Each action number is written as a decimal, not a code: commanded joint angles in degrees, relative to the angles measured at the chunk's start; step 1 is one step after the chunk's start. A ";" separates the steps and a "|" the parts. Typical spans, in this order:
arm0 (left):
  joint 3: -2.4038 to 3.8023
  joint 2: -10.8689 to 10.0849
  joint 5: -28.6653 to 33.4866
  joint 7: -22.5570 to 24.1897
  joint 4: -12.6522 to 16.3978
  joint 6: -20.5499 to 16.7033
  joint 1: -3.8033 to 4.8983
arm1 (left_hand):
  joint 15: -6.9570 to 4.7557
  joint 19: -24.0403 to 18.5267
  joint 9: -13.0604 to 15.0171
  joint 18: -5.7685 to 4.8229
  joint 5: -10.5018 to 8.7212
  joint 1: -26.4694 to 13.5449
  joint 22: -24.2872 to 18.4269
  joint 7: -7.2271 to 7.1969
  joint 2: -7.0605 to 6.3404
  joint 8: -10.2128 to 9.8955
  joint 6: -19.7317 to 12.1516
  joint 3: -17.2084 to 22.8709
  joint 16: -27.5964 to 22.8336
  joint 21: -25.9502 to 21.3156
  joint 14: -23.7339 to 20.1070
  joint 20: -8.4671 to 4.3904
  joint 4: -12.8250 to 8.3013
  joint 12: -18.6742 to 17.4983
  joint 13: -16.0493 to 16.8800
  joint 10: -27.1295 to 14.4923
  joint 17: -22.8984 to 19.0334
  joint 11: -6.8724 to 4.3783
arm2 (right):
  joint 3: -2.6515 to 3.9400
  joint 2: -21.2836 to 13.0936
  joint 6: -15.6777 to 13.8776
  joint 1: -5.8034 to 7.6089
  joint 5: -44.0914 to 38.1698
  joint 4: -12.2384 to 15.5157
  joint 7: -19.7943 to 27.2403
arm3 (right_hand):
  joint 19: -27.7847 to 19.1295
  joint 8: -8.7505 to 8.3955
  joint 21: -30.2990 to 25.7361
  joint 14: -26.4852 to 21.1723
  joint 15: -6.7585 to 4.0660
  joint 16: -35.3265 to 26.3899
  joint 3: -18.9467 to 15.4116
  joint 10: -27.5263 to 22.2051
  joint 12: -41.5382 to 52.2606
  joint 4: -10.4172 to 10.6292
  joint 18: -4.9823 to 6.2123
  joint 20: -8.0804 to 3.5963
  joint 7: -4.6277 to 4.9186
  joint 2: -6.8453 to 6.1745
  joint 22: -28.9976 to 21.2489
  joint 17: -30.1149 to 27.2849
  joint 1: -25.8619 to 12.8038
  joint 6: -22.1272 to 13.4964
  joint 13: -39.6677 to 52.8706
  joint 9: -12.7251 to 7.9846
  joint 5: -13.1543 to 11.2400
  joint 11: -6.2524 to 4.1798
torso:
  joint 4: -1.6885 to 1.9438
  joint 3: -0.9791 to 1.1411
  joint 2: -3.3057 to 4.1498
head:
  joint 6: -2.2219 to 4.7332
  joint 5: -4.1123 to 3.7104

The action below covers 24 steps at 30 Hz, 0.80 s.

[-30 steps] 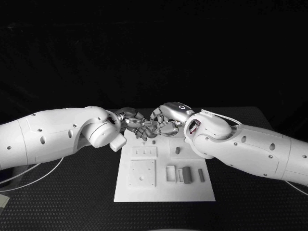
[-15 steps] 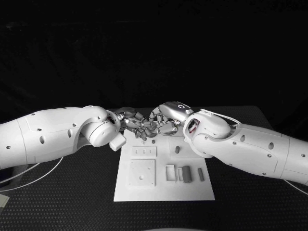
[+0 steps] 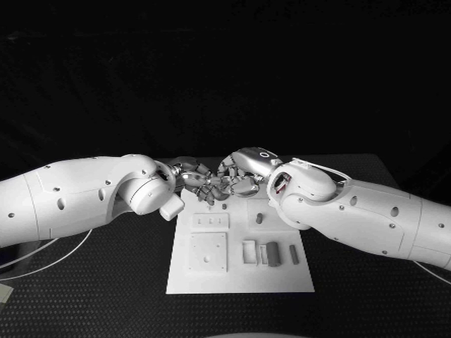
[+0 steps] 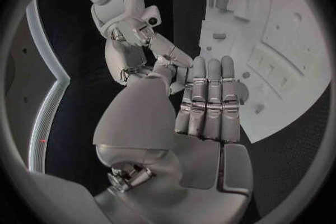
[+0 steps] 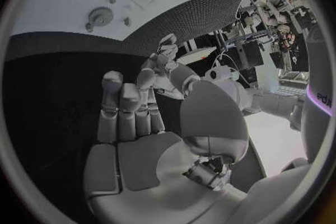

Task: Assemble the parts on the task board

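Matt task board point(image 3: 239, 271), probably plastic

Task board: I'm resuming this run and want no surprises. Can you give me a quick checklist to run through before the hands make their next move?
1. Task board lies flat on the table: ok.
2. Grey parts sit in the board's near-right area, away from both hands: ok.
3. Left hand and right hand are above the board's far edge: ok.
4. Hands have room between them: not ok, their fingers meet.
5. A part is held in either hand: cannot tell; fingers hide it.
6. The cable lies off the board: ok.
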 commanded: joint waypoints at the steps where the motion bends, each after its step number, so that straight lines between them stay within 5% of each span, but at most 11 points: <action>1: 0.31 0.33 1.41 2.40 0.50 0.63 0.26 | -0.13 -0.17 0.07 0.18 0.42 -0.58 0.11 0.27 0.09 0.01 0.07 0.41 0.09 -0.21 -0.14 -0.38 -0.08 0.25 0.08 -0.42 0.09 0.01 | -0.19 0.36 1.85 -0.36 -0.19 -0.06 0.73 | -0.01 0.10 0.25 -0.01 -0.32 0.16 0.13 0.38 0.04 0.35 1.17 -0.33 1.83 0.20 0.79 0.06 0.16 2.33 0.10 0.02 0.06 0.02 | 0.05 0.01 0.01 | -0.15 0.01; 16: 0.32 0.31 3.74 2.90 0.15 0.53 0.26 | -0.16 -0.38 0.43 0.18 2.41 0.55 0.52 0.17 1.91 0.23 0.07 1.57 0.10 -0.46 -0.21 -0.38 -1.49 0.68 0.56 -0.70 0.68 -0.05 | -0.20 0.46 2.36 -0.67 -0.18 -0.62 0.75 | -0.02 0.08 0.25 0.00 -0.32 0.15 0.13 0.40 0.01 0.35 1.17 -0.34 1.82 0.24 0.79 0.07 0.15 2.36 0.14 0.05 0.06 0.02 | -0.06 0.00 0.02 | -0.24 0.00; 24: 0.32 0.16 5.46 3.22 0.23 -0.71 0.26 | -0.35 -0.29 1.46 -0.09 3.23 2.24 0.87 -0.51 3.04 1.06 1.10 4.23 0.07 -0.89 0.32 -0.43 -7.17 1.35 0.92 0.04 1.26 -0.48 | -0.20 0.69 2.63 -0.97 -0.06 -1.32 0.98 | -0.03 0.06 0.25 0.00 -0.32 0.14 0.12 0.40 0.00 0.34 1.17 -0.34 1.82 0.22 0.79 0.07 0.13 2.36 0.15 0.06 0.05 0.02 | 0.04 0.01 0.00 | -0.31 -0.06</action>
